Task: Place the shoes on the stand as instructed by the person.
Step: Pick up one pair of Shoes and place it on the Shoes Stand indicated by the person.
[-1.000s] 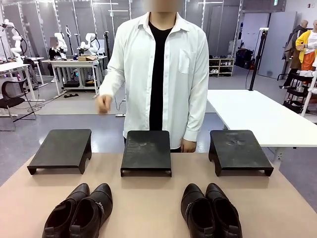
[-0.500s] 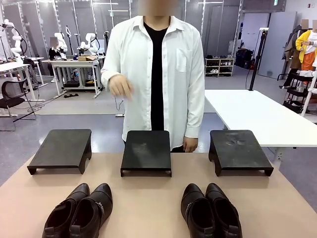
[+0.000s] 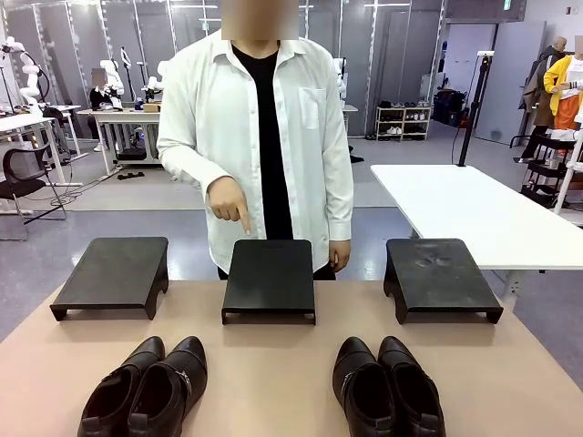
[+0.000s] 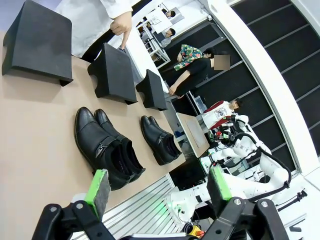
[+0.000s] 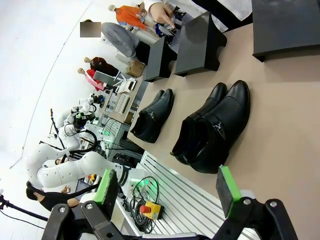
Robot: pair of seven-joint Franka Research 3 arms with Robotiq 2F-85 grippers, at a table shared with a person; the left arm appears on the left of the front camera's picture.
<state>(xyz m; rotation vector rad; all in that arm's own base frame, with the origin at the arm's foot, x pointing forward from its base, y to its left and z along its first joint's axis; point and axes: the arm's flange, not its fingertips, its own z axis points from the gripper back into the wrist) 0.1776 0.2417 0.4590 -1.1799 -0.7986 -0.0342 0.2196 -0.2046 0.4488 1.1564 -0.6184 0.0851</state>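
Two pairs of black shoes stand near the front of the tan table (image 3: pixel 273 373): the left pair (image 3: pixel 146 387) and the right pair (image 3: pixel 387 387). Behind them sit three black stands: left (image 3: pixel 109 273), middle (image 3: pixel 270 278), right (image 3: pixel 440 276). The person (image 3: pixel 260 118) stands at the far side, and a hand (image 3: pixel 228 198) points a finger down at the middle stand's back edge. My left gripper (image 4: pixel 158 186) is open on the near side of the left pair (image 4: pixel 107 150). My right gripper (image 5: pixel 168 186) is open on the near side of the right pair (image 5: pixel 215 127).
A white table (image 3: pixel 474 209) stands beyond the right stand. The tan table's front edge meets an aluminium frame holding a red stop button (image 5: pixel 150 209). Bare tabletop lies between the two pairs and between shoes and stands.
The person has shifted to the left. The hand rose to chest height, then came down to point at the middle stand. Shoes, stands and both grippers are unchanged.
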